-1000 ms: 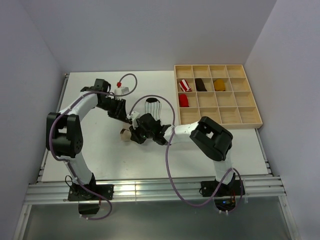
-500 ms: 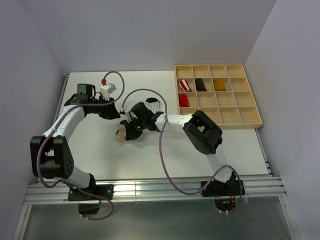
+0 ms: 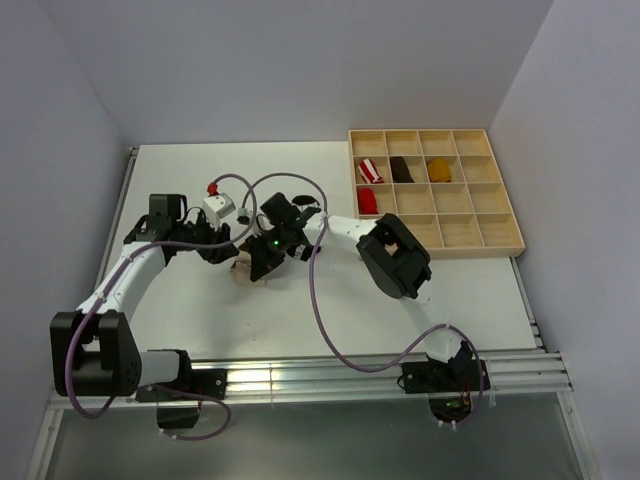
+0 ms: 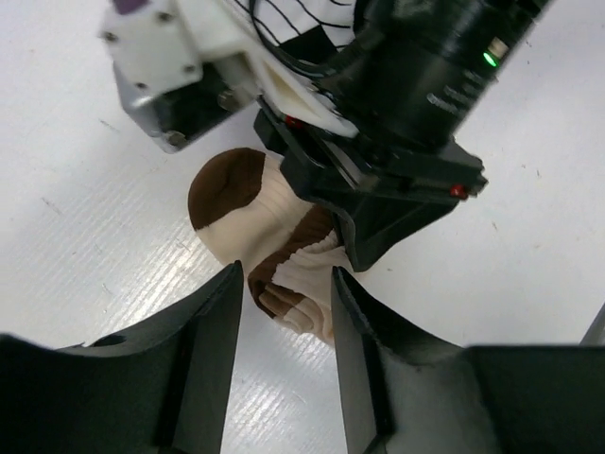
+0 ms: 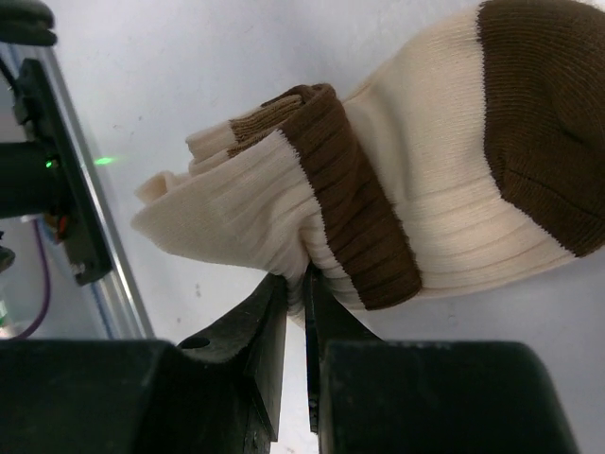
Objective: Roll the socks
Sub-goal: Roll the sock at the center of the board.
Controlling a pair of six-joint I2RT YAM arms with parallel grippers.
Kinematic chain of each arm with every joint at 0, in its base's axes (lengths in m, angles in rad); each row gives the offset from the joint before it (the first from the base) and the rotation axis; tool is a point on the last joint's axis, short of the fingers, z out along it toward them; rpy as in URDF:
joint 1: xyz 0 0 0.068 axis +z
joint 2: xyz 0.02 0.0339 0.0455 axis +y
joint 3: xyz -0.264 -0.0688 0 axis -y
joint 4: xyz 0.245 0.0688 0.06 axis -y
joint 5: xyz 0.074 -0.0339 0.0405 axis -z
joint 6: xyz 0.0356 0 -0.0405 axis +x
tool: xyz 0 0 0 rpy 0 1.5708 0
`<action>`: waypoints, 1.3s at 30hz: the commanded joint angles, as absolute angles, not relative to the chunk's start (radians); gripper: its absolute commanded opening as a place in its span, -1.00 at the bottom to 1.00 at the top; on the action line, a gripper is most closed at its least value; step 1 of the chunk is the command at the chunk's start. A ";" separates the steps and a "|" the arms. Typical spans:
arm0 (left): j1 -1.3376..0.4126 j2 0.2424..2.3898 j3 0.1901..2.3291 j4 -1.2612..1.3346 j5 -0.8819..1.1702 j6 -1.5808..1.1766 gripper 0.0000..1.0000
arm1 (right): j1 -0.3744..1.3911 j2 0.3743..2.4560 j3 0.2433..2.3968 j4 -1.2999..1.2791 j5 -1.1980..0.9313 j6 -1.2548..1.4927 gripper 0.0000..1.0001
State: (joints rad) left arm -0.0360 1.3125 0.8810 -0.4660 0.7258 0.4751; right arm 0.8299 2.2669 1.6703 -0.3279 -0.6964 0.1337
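Two robot arms meet over a cream sock (image 3: 242,271) with brown toe, heel and band, which lies on the white table (image 3: 200,310) left of centre, bunched and folded over on itself. We see the right gripper (image 5: 295,312) with its jaws drawn almost together and clenched on a fold of that sock's ribbed cream fabric, just beside the brown band. The brown toe points away from the fingers.

The left gripper (image 4: 284,345) hangs over the same sock from the opposite side, released, its two dark fingers (image 4: 203,369) standing well apart. The sock's folded end lies below their tips – neither finger touches it.

A second sock, white with thin black stripes (image 4: 288,17), lies farther back on the table, largely hidden behind the right arm.

At the table's far right corner sits a wooden tray (image 3: 498,232) of square compartments. It holds four rolled bundles – red-and-white striped (image 3: 371,168), dark brown (image 3: 402,169) and mustard-yellow (image 3: 438,169) in one row, and plain red (image 3: 368,201) in the compartment below the striped one.
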 commanded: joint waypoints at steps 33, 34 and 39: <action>-0.135 1.394 0.773 -0.476 0.747 0.799 0.14 | 0.808 2.359 1.735 -0.471 -0.787 0.150 -0.88; -0.135 1.405 0.775 -0.476 0.742 0.799 0.12 | 0.807 2.359 1.733 -0.466 -0.788 0.149 -0.88; -0.133 1.425 0.801 -0.462 0.745 0.759 -0.10 | 0.808 2.355 1.724 -0.462 -0.790 0.147 -0.89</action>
